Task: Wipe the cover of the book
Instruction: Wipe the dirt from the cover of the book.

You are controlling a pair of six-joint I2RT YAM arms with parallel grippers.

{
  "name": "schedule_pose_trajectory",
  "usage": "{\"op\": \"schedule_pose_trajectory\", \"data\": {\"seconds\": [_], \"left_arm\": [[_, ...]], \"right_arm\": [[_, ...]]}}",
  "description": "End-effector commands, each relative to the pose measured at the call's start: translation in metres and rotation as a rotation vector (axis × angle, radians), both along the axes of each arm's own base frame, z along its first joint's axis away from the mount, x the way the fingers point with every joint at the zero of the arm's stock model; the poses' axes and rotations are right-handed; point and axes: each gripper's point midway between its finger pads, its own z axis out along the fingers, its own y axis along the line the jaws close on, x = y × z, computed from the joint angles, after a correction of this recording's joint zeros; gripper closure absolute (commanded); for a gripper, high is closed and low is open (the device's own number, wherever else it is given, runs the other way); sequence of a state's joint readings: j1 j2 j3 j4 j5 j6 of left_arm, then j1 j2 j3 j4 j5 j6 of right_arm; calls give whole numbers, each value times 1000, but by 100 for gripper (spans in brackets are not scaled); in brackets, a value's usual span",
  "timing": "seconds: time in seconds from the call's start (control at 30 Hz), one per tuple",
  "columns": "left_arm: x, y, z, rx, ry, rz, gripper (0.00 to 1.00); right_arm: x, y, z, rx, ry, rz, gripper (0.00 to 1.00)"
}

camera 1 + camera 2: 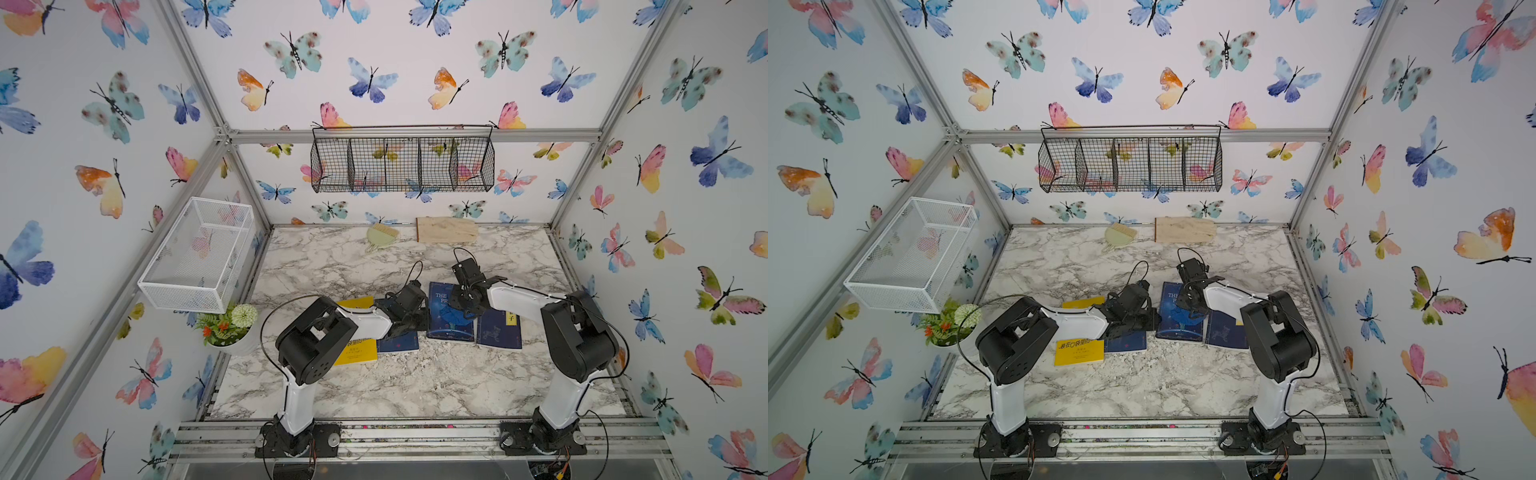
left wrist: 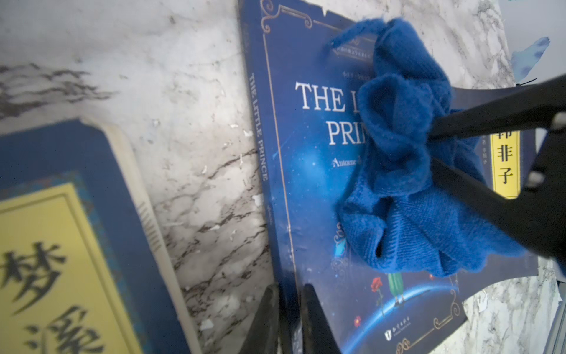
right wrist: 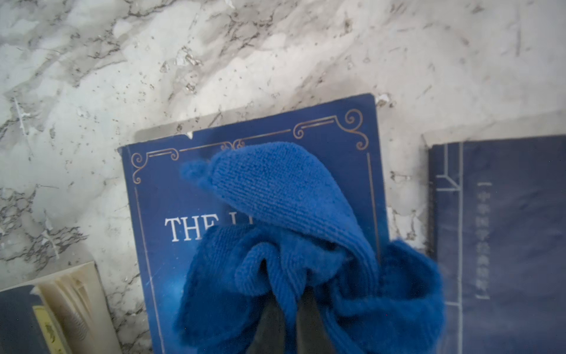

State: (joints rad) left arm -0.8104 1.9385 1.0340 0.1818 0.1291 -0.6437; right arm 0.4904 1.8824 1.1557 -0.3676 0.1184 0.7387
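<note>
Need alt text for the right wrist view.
A blue cloth, bunched and clamped in the right hand, rests on the cover of The Little Prince book on a marble tabletop. A dark blue book lies beside it, apart.

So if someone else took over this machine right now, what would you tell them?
Left fingers: part open at the spine edge of the dark blue Little Prince paperback, steadying it on the marble tabletop.
Right fingers: shut on a bunched blue terry cloth, resting on the cover over the title.
Done: cloth is in hand and on the cover; how much is wiped I cannot tell.
To do: probably sweep the lower cover, then let go of the cloth.
</note>
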Motion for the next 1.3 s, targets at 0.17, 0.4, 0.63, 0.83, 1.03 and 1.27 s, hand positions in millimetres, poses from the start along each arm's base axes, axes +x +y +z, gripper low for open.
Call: {"op": "schedule_pose_trajectory", "data": {"seconds": [0.17, 0.4, 0.63, 0.83, 1.03, 1.27], "left_arm": [[-18, 25, -33, 122, 74, 0, 84], [-19, 23, -33, 114, 84, -7, 84], [-19, 22, -34, 111, 88, -10, 84], [-21, 18, -36, 99, 102, -18, 84], [-21, 19, -33, 98, 95, -20, 79], [-21, 18, -27, 82, 77, -32, 64]], "right_arm": [[3, -24, -83, -165, 313, -12, 99], [-19, -35, -80, -174, 322, -22, 99], [-83, -73, -36, -191, 262, -31, 99], [-100, -85, -18, -200, 218, -24, 99], [-65, -78, 0, -227, 158, -30, 99], [-34, -61, 78, -153, 25, -23, 99]]}}
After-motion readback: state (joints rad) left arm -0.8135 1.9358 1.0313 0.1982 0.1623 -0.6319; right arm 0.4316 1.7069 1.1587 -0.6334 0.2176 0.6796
